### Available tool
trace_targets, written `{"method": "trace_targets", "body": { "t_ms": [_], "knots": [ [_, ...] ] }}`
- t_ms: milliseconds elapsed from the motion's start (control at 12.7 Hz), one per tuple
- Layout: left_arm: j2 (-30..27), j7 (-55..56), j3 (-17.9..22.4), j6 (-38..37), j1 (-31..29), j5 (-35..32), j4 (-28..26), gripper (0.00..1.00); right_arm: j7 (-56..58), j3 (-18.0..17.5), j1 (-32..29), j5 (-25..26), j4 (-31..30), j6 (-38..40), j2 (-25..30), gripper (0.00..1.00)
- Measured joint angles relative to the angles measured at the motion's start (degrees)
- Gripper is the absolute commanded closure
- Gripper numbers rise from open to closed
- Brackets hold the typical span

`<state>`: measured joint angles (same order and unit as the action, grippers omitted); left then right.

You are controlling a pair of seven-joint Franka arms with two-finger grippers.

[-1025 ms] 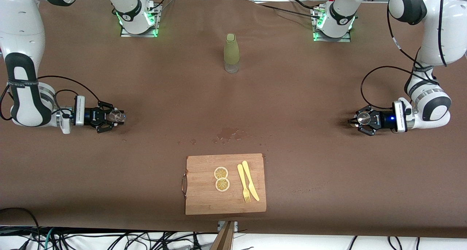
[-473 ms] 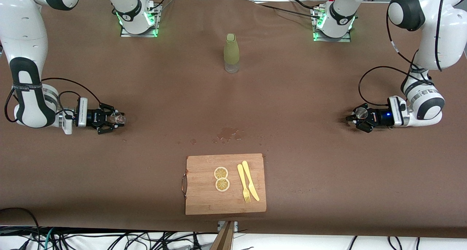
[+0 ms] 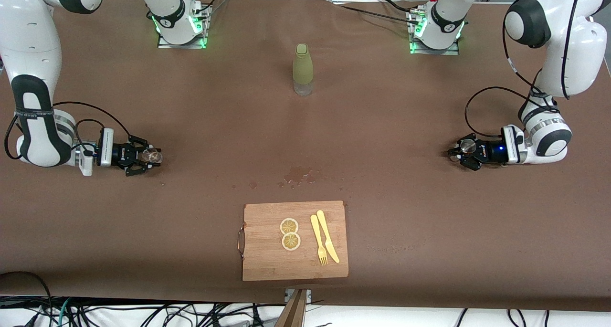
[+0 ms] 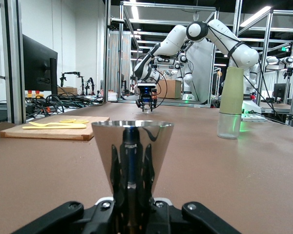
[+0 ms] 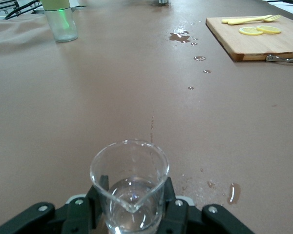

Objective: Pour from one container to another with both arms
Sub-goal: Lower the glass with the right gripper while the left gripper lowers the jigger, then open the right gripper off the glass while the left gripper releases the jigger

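right gripper (image 3: 149,158) fingers clamp the tiny, fragile, slippery glass cup (image 5: 129,181) low at its base; left gripper (image 3: 464,151) pinches the light, stiff steel jigger (image 4: 132,155) at its waist, each low at opposite table ends.

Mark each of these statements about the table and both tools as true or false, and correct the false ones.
1. The left tool is shut on the steel jigger. True.
2. The glass cup in the right tool lies tipped on its side. False: it stands upright.
3. Two lemon slices lie on the cutting board. True.
4. The green bottle stands on the cutting board. False: it stands on the table, farther from the front camera.
5. A wet patch marks the table. True.
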<state>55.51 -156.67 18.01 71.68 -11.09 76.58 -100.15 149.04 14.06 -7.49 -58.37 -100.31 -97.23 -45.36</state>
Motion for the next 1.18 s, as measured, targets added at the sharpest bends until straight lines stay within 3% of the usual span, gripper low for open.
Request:
{"method": "trace_targets", "body": {
  "t_ms": [79,158,315,473,552,868,1183],
  "knots": [
    [0.0,0.0,0.0,0.0,-0.1,0.0,0.0,0.86,0.0,0.0,0.0,0.0,0.0,0.0,0.0,0.00],
    [0.0,0.0,0.0,0.0,-0.1,0.0,0.1,0.74,0.0,0.1,0.0,0.0,0.0,0.0,0.0,0.00],
    [0.0,0.0,0.0,0.0,-0.1,0.0,0.1,0.39,0.0,0.6,0.0,0.0,0.0,0.0,0.0,0.00],
    [0.0,0.0,0.0,-0.1,-0.1,0.0,0.1,0.31,0.0,1.3,0.0,0.5,0.1,-0.1,0.0,0.00],
    [0.0,0.0,0.0,-0.1,-0.1,0.0,0.1,0.00,0.0,1.9,0.0,1.1,0.3,-0.1,0.0,0.00],
    [0.0,-0.1,0.1,-0.2,-0.2,0.0,0.2,0.00,0.0,4.7,-0.5,4.6,1.0,0.0,0.3,0.00],
    [-0.7,0.8,1.9,-0.2,-0.5,-0.4,1.3,0.00,-6.7,5.2,-0.6,12.6,1.8,0.2,4.7,0.00]
  ]
}}
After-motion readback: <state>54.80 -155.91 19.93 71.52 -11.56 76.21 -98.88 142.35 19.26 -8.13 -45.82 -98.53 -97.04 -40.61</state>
